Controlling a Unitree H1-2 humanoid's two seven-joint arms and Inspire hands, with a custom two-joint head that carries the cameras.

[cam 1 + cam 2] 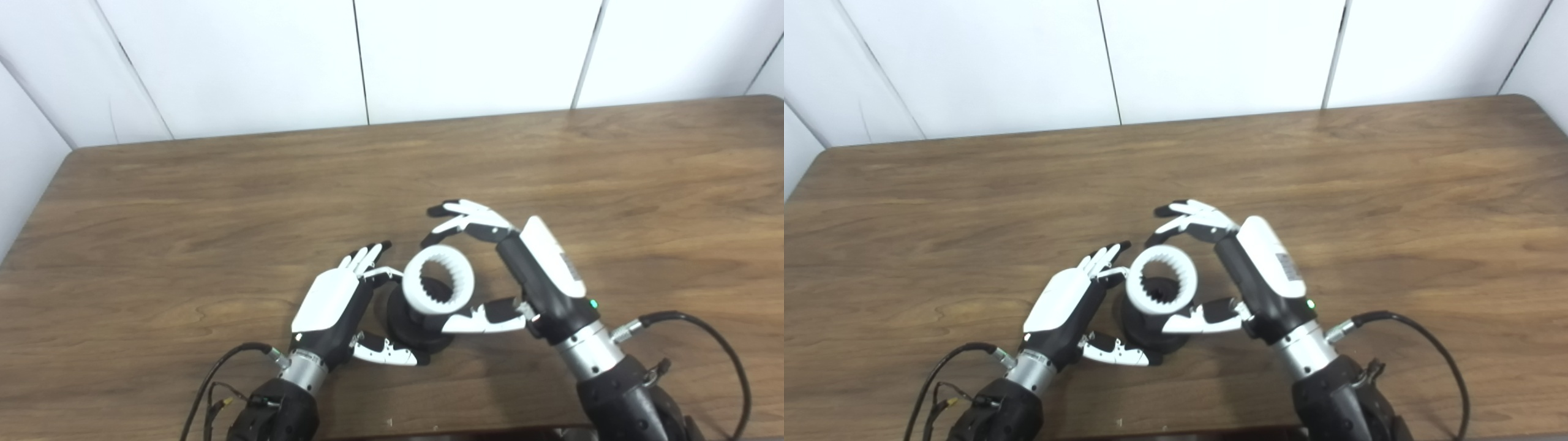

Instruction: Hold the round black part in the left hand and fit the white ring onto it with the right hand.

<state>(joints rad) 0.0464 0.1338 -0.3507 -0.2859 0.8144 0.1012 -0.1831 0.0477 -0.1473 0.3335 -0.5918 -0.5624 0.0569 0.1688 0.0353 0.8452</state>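
The round black part (pixel 401 324) stands on the wooden table (pixel 245 202) near the front edge. My left hand (pixel 334 303) is at its left side, thumb against its base and a curled finger at its top, the other fingers straight. The white ring (pixel 411 291), toothed inside, is held tilted above the black part, its opening facing me. My right hand (pixel 530 263) arches over it from the right: the thumb touches the ring's lower edge and one fingertip reaches its far rim. The lower half of the black part is partly hidden by the ring and thumbs.
Black cables loop from both wrists, one at the right (pixel 710 327) and one at the left (pixel 211 380). The table's front edge runs just below the arms. A white panelled wall (pixel 465 55) stands behind the table's far edge.
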